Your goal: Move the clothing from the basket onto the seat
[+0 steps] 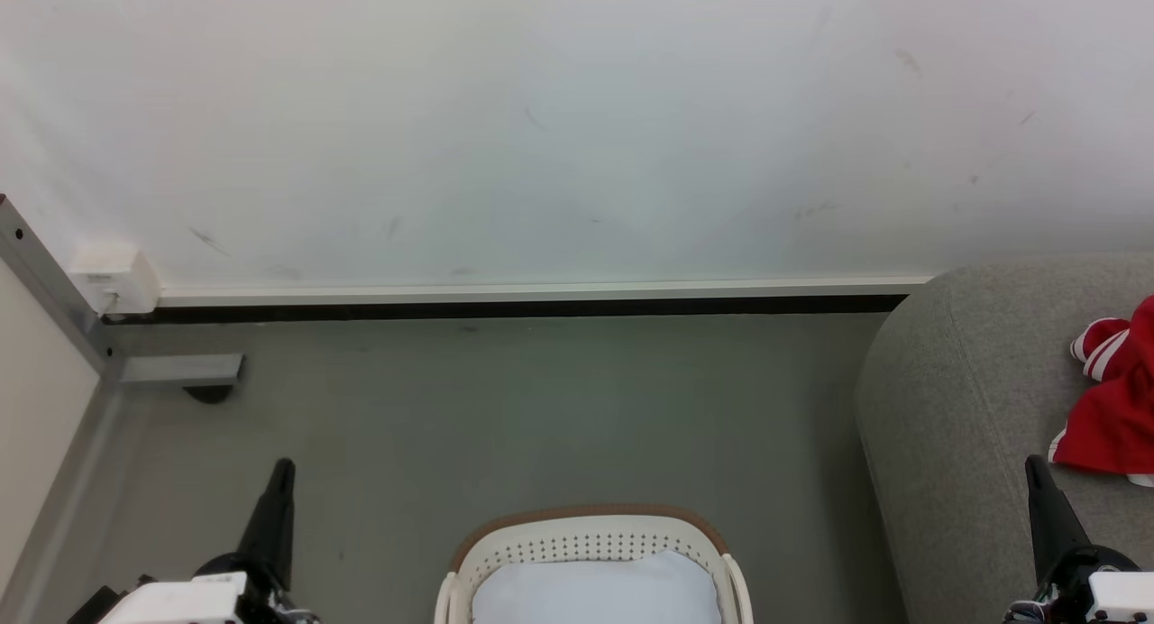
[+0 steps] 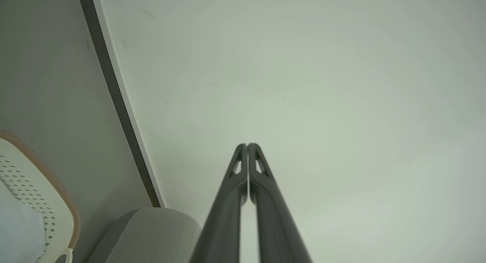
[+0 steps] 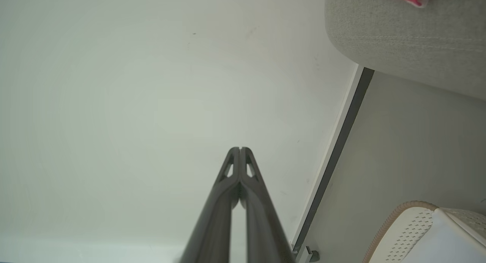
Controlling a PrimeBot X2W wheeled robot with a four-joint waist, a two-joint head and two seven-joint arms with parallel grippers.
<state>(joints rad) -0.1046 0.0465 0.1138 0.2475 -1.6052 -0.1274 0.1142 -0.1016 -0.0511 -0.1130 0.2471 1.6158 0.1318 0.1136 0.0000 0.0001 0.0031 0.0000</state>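
- Since the clothing [image 1: 1116, 417] lies on the seat [image 1: 956, 426], back from its rounded edge, the move looks done.
- The basket [image 1: 586, 541] shows pale lining cloth [image 1: 595, 592], no red.
- Left gripper [image 2: 247, 146] and right gripper [image 3: 240, 149]: closed tight, empty.

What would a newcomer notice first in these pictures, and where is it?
The red clothing stands out most, lying on the grey seat at the right edge of the head view. Next comes the cream basket at the bottom centre, with a pale cloth inside. The left gripper and the right gripper point up at the lower corners, both shut and empty.
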